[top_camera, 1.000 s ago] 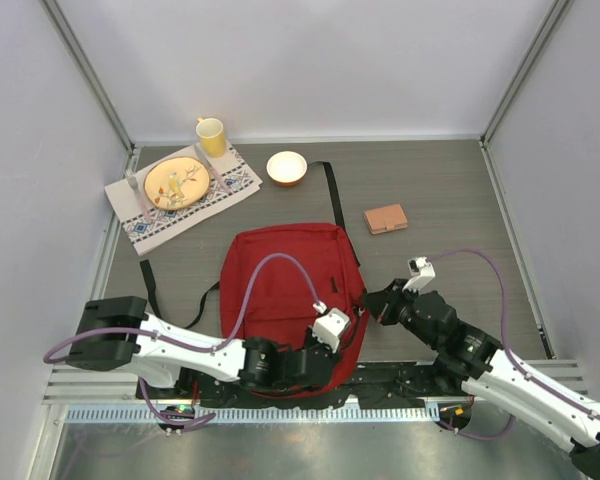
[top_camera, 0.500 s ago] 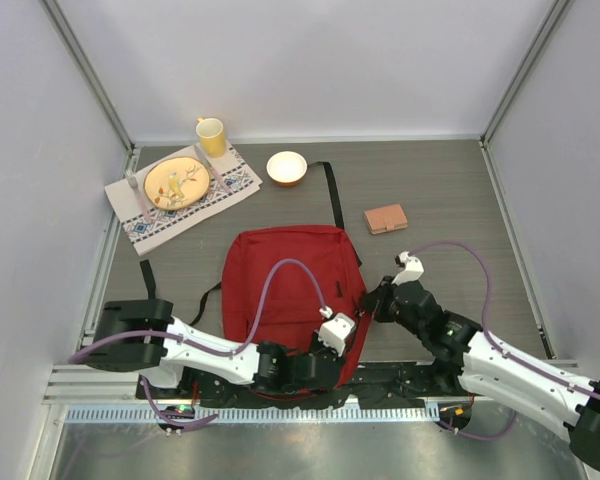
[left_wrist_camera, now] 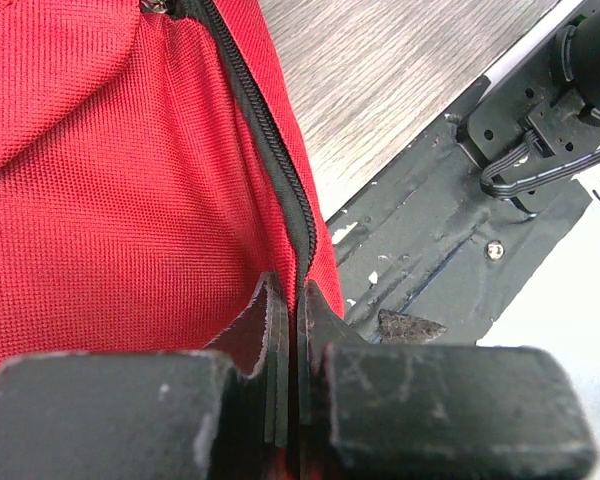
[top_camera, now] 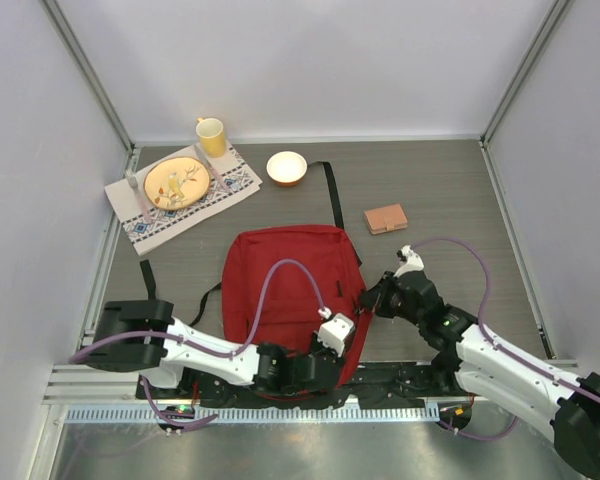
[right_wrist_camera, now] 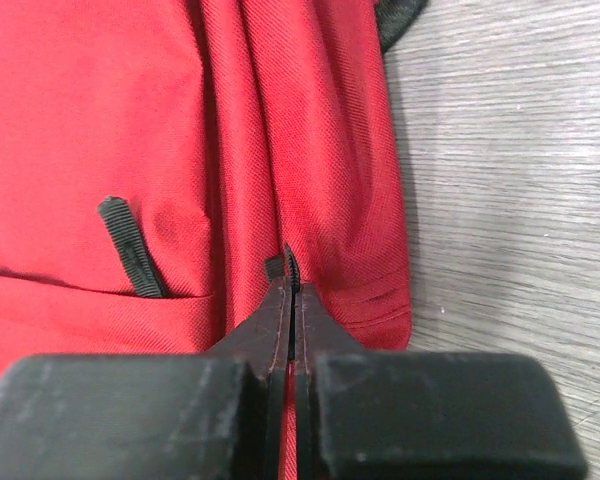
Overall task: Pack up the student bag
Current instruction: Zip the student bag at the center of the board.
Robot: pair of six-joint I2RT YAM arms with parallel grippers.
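Left hand (left_wrist_camera: 288, 300): fingers pressed together, with the black zipper line (left_wrist_camera: 265, 130) of the student bag (top_camera: 280, 245) running straight into the pinch, so it's clamped on the bag's edge at its near right corner. Right hand (right_wrist_camera: 290, 275): also fully together, tips nipping a small black toothed bit on the bag's right side seam, about halfway along. The bag lies flat on the bench (top_camera: 440, 190) between the two arms. Its long axis runs near-to-far, roughly square to the near edge, and its near end sits over the black mounting rail (left_wrist_camera: 420, 260). I can't tell for sure which end is the top. One black strap (top_camera: 331, 195) trails out past the far end and another lies off to the left. The fabric is coarse-weave red, creased along the right side, with a ribbed black tab (right_wrist_camera: 130, 245) on the front panel. The bench is grey wood-grain laminate and the rail is scuffed black metal. The walls (top_camera: 310, 60) are plain white with aluminium frame posts in the corners. At far left there's a patterned cloth mat (top_camera: 235, 185) set at an angle, carrying a round orange plate (top_camera: 176, 182) and a fork (top_camera: 133, 185), with a yellow mug (top_camera: 211, 135) just behind it. A small round bowl (top_camera: 286, 167) sits beside the mat, near the strap. A flat, rectangular, reddish-brown item (top_camera: 385, 218) lies to the right of the bag, well clear of it.
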